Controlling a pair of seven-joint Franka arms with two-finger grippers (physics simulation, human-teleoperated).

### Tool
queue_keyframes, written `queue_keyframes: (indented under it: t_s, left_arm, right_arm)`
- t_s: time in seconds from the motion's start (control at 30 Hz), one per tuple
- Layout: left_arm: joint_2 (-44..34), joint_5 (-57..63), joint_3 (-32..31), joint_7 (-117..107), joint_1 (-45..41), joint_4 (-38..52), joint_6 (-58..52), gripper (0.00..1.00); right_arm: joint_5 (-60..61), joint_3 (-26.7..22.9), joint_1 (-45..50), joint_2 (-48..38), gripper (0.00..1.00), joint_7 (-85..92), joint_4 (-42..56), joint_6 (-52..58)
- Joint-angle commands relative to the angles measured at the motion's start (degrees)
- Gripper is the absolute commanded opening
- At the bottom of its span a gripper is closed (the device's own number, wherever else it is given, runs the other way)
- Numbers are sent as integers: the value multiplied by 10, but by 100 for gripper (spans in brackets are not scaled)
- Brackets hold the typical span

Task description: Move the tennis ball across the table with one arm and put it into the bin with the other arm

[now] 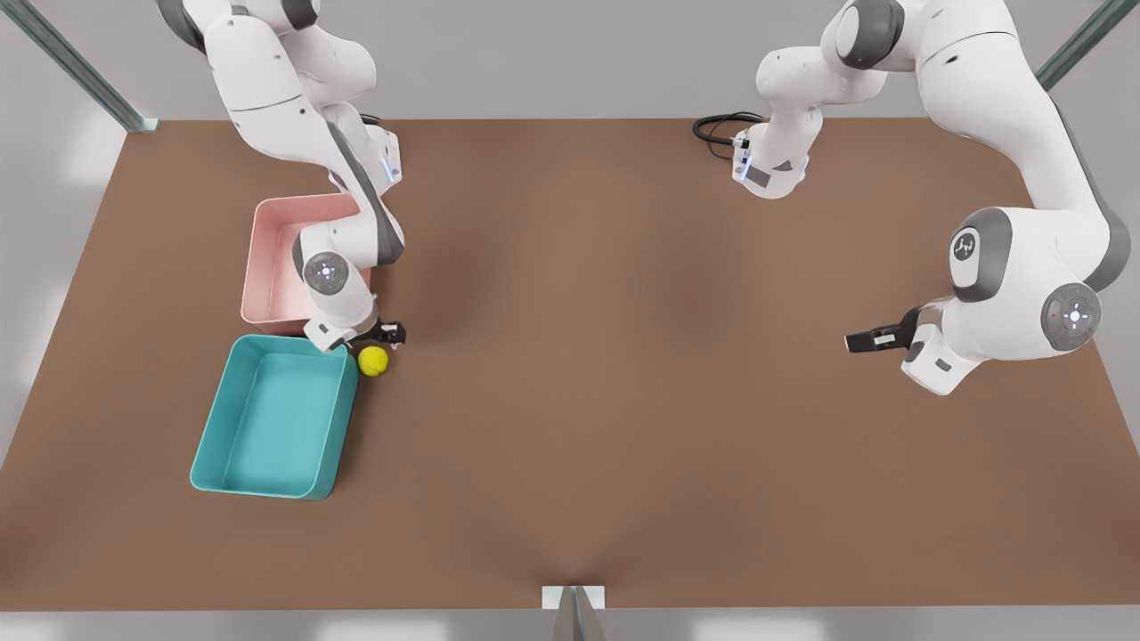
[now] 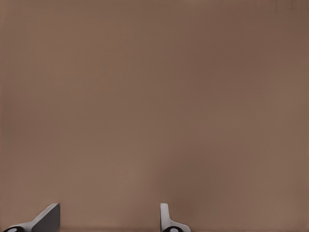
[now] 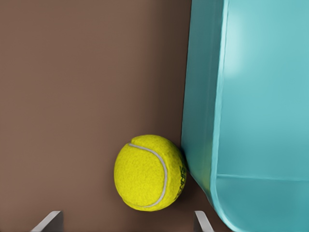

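We saw the tennis ball (image 1: 373, 361) resting on the counter (image 1: 623, 401), touching the teal bin (image 1: 272, 418) near its 1 o'clock corner. Our right end effector (image 1: 389, 336) hovered just above the ball at its 12 o'clock, fingers apart and empty, beside the pink tub (image 1: 267, 267). Our left end effector (image 1: 862, 342) waited well apart toward 3 o'clock, fingers likewise apart. We judged that one finger (image 3: 203, 222) could strike the bin wall on descent, since the ball sat against it, and nudge the ball away.
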State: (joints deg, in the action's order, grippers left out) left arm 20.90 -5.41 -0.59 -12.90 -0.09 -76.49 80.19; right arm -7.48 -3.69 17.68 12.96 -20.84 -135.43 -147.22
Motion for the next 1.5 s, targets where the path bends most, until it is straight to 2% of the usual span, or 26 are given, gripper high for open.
queue_keyframes:
  t_s: [0.0, 0.9, 1.47]
  left_arm:
    - [-1, 0, 0, -29, 0, 0, 0, 100]
    - [6, -1, -1, -29, -3, 0, 25, 100]
    - [7, -1, -1, -28, -3, 0, 27, 100]
  right_arm:
    - [1, 0, 1, 1, 100, -10, 1, -6]
    - [1, -1, 0, 53, 100, -10, 15, -35]
    - [0, 5, 2, 37, 100, -12, 21, -22]
